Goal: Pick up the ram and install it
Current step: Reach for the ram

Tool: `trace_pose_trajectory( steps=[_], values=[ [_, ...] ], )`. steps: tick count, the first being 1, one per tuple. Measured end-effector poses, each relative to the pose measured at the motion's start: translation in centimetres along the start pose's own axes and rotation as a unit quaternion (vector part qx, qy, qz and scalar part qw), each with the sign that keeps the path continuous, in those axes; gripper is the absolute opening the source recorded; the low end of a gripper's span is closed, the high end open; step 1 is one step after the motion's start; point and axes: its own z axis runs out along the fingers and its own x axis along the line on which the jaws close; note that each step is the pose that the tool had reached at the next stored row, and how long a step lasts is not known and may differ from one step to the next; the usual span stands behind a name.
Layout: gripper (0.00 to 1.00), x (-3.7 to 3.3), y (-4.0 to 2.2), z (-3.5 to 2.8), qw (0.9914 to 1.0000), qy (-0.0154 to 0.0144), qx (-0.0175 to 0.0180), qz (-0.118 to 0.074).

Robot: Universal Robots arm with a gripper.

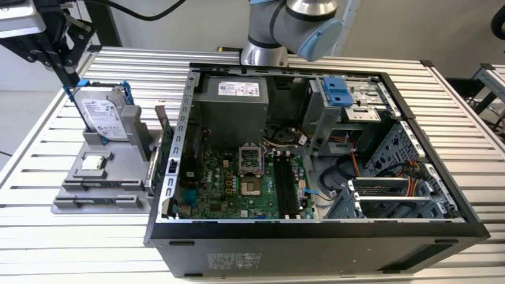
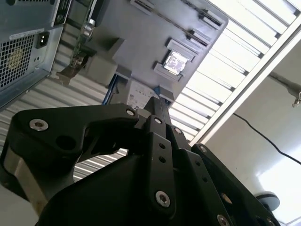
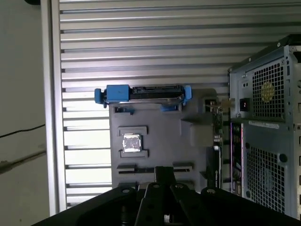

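Note:
My gripper (image 1: 73, 80) hangs at the exterior view's upper left, above the far left corner of the grey fixture (image 1: 75, 177), touching nothing. Its black fingertips (image 3: 162, 173) look pressed together, shut, with nothing seen between them; the same tips (image 2: 157, 103) show in the second wrist view. The ram (image 3: 134, 167) appears as a thin dark strip standing on edge in a fixture slot, just on the near side of the square silver processor chip (image 3: 131, 142), and my fingers hide its middle. Long black memory slots (image 1: 284, 184) run along the motherboard inside the open computer case (image 1: 316, 228).
A silver hard drive in a blue frame (image 1: 106, 115) stands upright at the fixture's far end, just below the gripper. A green card with a metal bracket (image 1: 163, 133) stands between fixture and case. The case wall (image 1: 185, 118) rises beside it. Everything rests on a ribbed metal table (image 1: 79, 248).

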Motion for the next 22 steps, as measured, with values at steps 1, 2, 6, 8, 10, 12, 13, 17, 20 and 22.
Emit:
trace_pose_trajectory(
  steps=[1, 2, 6, 8, 10, 12, 13, 17, 20, 22],
  values=[
    [0.0, -0.02, -0.32, -0.01, 1.0, 0.0, 0.0, 0.0],
    [0.0, -0.04, -0.66, -0.02, 1.0, 0.0, 0.0, 0.0],
    [0.0, -0.11, -2.1, -0.08, 1.0, 0.0, 0.0, 0.0],
    [0.0, -0.14, -2.7, -0.1, 1.0, 0.0, 0.0, 0.0],
    [0.0, -0.16, -3.24, -0.12, 1.0, 0.0, 0.0, 0.0],
    [0.0, -0.19, -3.8, -0.14, 1.0, 0.0, 0.0, 0.0],
    [0.0, -0.2, -4.07, -0.14, 1.0, 0.0, 0.0, -0.001],
    [0.0, -0.18, -5.04, -0.18, 1.0, 0.0001, 0.0, -0.002],
    [0.0, -0.11, -5.35, -0.18, 0.99998, 0.0003, 0.0, -0.007],
    [0.0, -0.05, -5.39, -0.18, 0.99986, 0.0008, -0.0001, -0.016]
  ],
)
